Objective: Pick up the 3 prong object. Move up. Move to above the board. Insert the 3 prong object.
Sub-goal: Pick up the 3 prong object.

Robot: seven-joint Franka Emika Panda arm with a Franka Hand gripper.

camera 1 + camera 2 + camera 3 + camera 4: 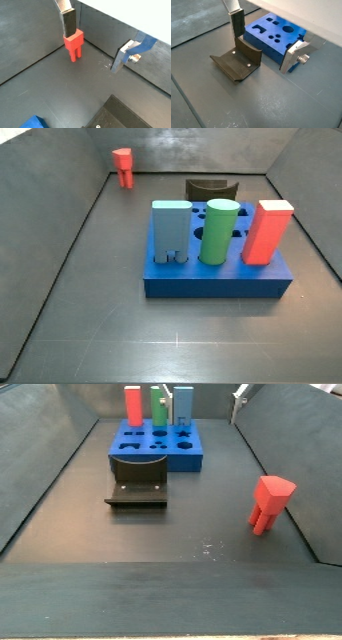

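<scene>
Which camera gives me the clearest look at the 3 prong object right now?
A wrist view: the 3 prong object stands upright, large, prongs visible, gripper open nearby. Both side views show it smaller, standing alone on the floor. It is missing from the wrist view showing the board.

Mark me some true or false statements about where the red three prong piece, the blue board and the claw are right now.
1. The 3 prong object stands on the floor, apart from the board. True.
2. The claw is shut on the 3 prong object. False: it hangs open above the floor, holding nothing.
3. A light blue block, a green cylinder and a tall red block stand in the board. True.
4. The fixture sits on top of the board. False: it stands on the floor beside the board.
</scene>
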